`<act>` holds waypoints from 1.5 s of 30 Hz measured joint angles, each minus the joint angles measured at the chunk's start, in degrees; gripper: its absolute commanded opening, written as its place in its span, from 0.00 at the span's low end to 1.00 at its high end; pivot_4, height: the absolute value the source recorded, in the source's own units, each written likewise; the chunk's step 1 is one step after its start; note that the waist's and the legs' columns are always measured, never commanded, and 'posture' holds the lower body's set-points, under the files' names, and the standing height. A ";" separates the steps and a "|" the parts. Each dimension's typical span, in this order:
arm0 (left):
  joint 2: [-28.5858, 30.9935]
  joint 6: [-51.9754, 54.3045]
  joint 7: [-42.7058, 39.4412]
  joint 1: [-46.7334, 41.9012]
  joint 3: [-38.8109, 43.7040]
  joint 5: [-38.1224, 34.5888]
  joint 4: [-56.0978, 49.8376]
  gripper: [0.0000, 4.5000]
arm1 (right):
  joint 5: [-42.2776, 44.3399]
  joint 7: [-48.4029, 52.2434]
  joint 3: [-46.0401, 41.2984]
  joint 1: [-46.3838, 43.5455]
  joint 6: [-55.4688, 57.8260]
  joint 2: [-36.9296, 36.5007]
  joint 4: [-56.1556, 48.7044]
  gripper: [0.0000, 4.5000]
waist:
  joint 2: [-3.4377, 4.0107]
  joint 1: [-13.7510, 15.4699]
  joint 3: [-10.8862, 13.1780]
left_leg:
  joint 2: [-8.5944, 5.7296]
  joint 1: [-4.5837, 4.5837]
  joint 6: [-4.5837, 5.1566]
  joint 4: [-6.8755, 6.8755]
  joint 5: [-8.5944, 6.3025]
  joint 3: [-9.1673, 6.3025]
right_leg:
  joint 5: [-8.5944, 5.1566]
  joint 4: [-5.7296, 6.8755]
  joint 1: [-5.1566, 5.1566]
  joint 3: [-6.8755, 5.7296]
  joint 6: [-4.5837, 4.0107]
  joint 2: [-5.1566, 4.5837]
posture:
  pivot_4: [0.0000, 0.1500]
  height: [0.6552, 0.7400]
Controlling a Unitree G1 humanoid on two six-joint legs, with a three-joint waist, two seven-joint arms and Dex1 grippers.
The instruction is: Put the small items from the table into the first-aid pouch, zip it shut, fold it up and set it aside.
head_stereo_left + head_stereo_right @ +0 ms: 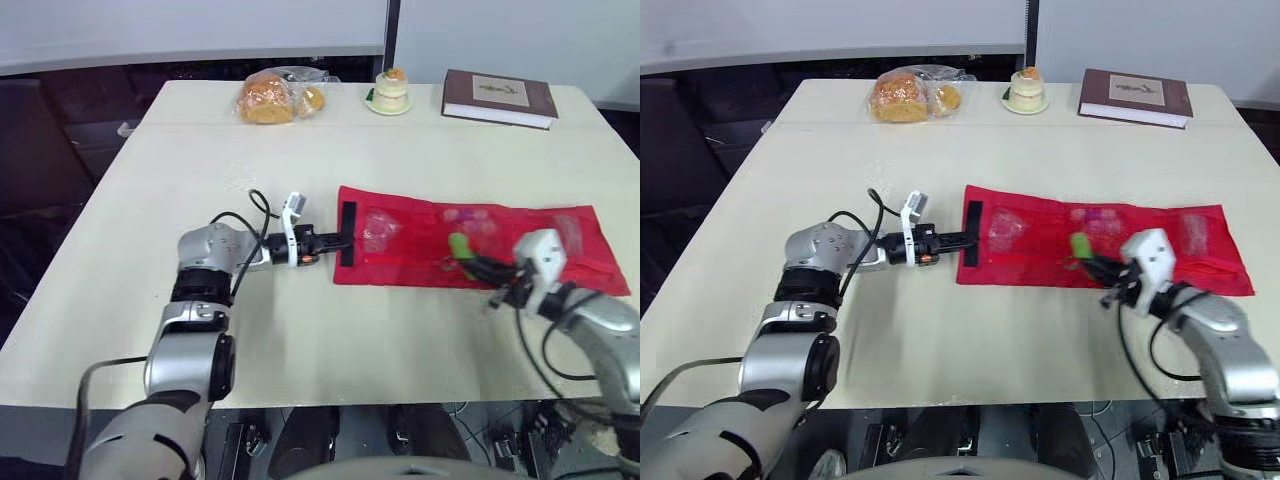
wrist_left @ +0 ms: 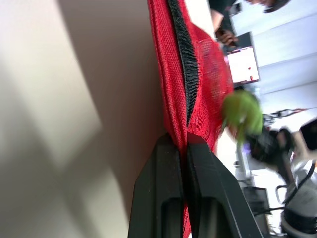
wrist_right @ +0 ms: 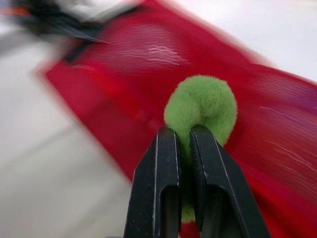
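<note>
Pale bench (image 1: 300, 330), bare at the near side. Mid-bench, toward the right: red first-aid pouch (image 1: 410, 252), unfolded and flat, mesh pockets facing up, a few small items visible inside the mesh. Left pincer (image 1: 340, 240) pressed together on the pouch's black-trimmed left end, pinches the fabric there. Right pincer (image 1: 470, 263) sits over the pouch's near edge, pinches a fuzzy green ball (image 3: 200, 106) between both fingers; cannot tell whether it touches the mesh. Along the far edge, well apart from the pouch: bagged bread (image 1: 275, 96), small pale cake (image 1: 390, 93) with an orange top, brown book (image 1: 500, 98).
</note>
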 measured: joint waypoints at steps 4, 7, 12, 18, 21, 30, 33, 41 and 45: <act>1.85 -1.15 -0.30 0.62 -0.04 0.48 0.00 0.00 | 1.06 -1.29 -5.42 1.28 -1.03 -0.12 2.19 0.02 | 0.02 -0.06 -0.01 | 0.09 0.06 0.12 -0.03 -0.07 0.03 | -0.01 0.02 0.00 0.04 -0.01 0.03 | 1.00 0.87; 3.21 -2.14 -0.39 0.94 -0.05 0.91 0.09 0.00 | 0.58 -2.64 -8.66 2.41 -2.46 -1.27 6.38 0.02 | 0.02 0.03 -0.01 | 0.04 0.06 0.13 -0.03 -0.08 0.10 | 0.00 0.01 0.00 0.05 -0.01 0.09 | 1.00 0.87; 5.92 -3.12 -0.47 1.45 -0.05 1.85 0.46 0.00 | -5.03 -8.45 -14.23 2.63 -6.98 -5.78 18.75 0.02 | 0.02 0.01 -0.01 | 0.04 0.06 0.14 -0.03 -0.08 0.16 | 0.00 -0.01 0.00 0.10 0.00 0.04 | 1.00 0.87; 6.48 -3.54 -1.36 1.63 -0.55 2.49 0.32 0.00 | -9.50 -13.52 -14.49 0.75 -11.16 -8.29 27.13 0.02 | 0.03 0.00 -0.01 | 0.04 0.06 0.13 -0.03 -0.07 0.17 | 0.00 -0.01 0.00 0.14 0.00 0.05 | 1.00 0.87; 6.53 -3.56 -1.60 1.91 -0.62 2.69 -0.19 0.00 | -11.40 -15.90 -14.30 -0.44 -13.68 -8.52 29.38 0.02 | 0.03 0.08 -0.01 | 0.04 0.04 0.12 -0.03 -0.07 0.16 | 0.00 -0.02 0.00 0.21 0.00 0.05 | 1.00 0.87; 10.62 -3.28 -1.79 4.01 -0.49 3.55 -2.02 0.00 | -3.81 -10.90 -16.12 4.51 -7.68 -8.33 22.91 0.71 | 0.04 -0.05 0.00 | 0.10 0.04 0.14 -0.04 -0.08 0.16 | 0.00 -0.03 0.00 0.30 0.00 0.05 | 1.00 0.87; 11.52 -3.27 -2.08 4.61 -0.50 3.75 -2.69 0.00 | 2.06 -11.61 -20.02 5.42 -2.41 -6.39 17.22 0.97 | 0.03 0.04 0.00 | 0.11 0.04 0.15 -0.04 -0.09 0.12 | -0.01 -0.04 0.00 0.30 0.00 0.00 | 1.00 0.87; 15.11 -8.69 -4.42 5.23 -0.92 6.41 -2.25 0.30 | 16.06 -11.88 -23.30 13.89 11.81 -2.44 0.31 1.00 | 0.03 0.19 0.00 | 0.18 -0.02 0.15 -0.04 -0.10 0.08 | -0.01 -0.10 0.00 0.27 -0.01 -0.01 | 1.00 0.87; 17.81 -15.81 -9.23 3.02 -5.17 10.35 -0.19 0.63 | 18.95 -13.09 -20.55 14.55 15.28 -0.52 -4.49 1.00 | 0.03 0.31 -0.01 | 0.16 -0.02 0.15 -0.04 -0.10 0.08 | -0.01 -0.10 0.00 0.17 -0.01 0.08 | 1.00 0.87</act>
